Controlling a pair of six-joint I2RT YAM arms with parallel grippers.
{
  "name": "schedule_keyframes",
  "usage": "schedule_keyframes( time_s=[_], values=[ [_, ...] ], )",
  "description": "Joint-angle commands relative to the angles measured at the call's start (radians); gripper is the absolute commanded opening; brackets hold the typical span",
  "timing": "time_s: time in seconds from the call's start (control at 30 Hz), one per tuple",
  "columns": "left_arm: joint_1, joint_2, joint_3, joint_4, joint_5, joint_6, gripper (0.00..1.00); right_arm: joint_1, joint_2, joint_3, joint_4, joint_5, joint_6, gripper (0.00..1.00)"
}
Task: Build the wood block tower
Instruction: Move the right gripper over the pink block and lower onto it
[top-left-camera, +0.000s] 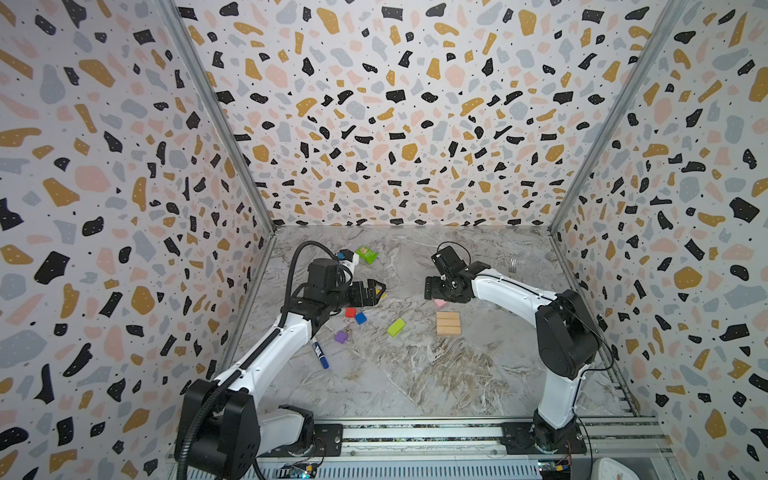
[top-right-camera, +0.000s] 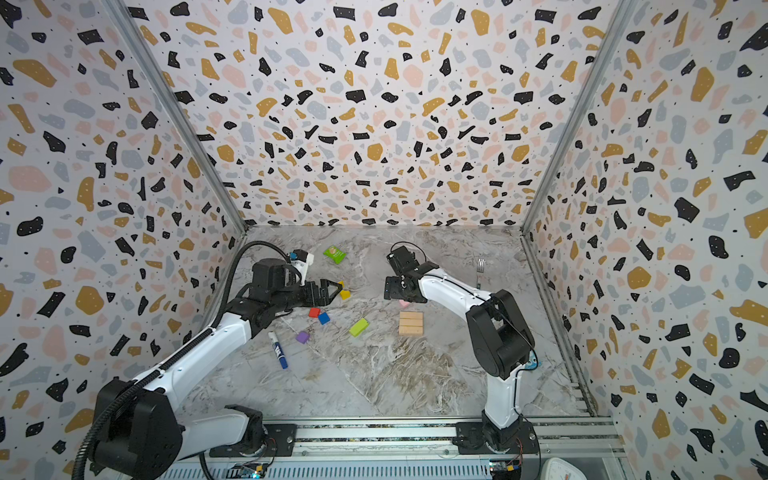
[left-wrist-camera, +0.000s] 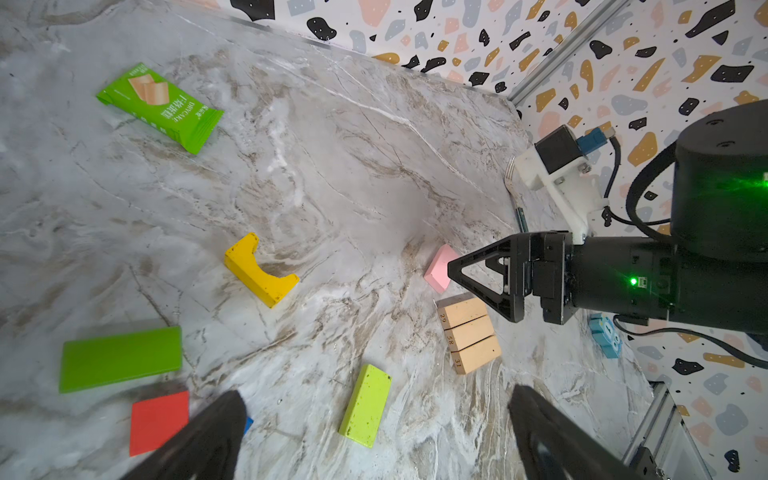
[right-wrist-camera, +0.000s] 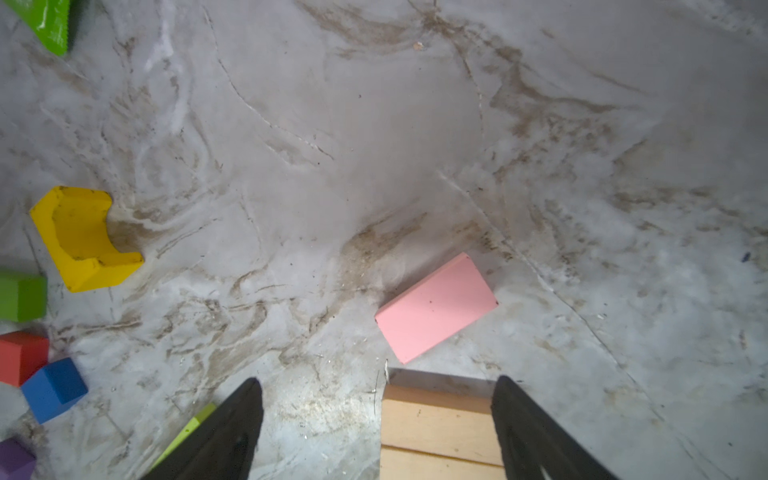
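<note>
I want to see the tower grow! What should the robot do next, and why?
Probably lower the right gripper onto the pink block and close on it. Its jaws are open and empty, the pink block lies flat just beside the three tan bars, and nothing sits on those bars yet.

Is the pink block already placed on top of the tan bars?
No: the pink block lies on the marble table beside the tan bars, with bare table between them.

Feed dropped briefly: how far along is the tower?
Done: three tan bars lie side by side as a base. In hand: nothing; right gripper hovers near the pink bar, jaws open; left gripper open. Left: pink bar, lime bar, green bar, yellow arch, red cube, blue cube, purple cube.
</note>
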Motion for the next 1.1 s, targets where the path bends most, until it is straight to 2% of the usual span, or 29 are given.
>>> schedule_keyframes(
  time_s=[0.0, 0.53, 1.07],
  values=[
    [-0.003, -0.013, 0.009, 0.012, 0.000, 0.012, 1.00, -0.009, 0.012, -0.013, 0.002, -0.025, 0.035, 0.87],
    [-0.004, -0.018, 0.007, 0.012, -0.001, 0.013, 1.00, -0.039, 0.079, -0.038, 0.047, -0.081, 0.047, 0.86],
    [-0.004, -0.024, 0.009, 0.010, -0.006, 0.017, 1.00, -0.044, 0.163, 0.036, 0.038, -0.081, 0.019, 0.81]
  ],
)
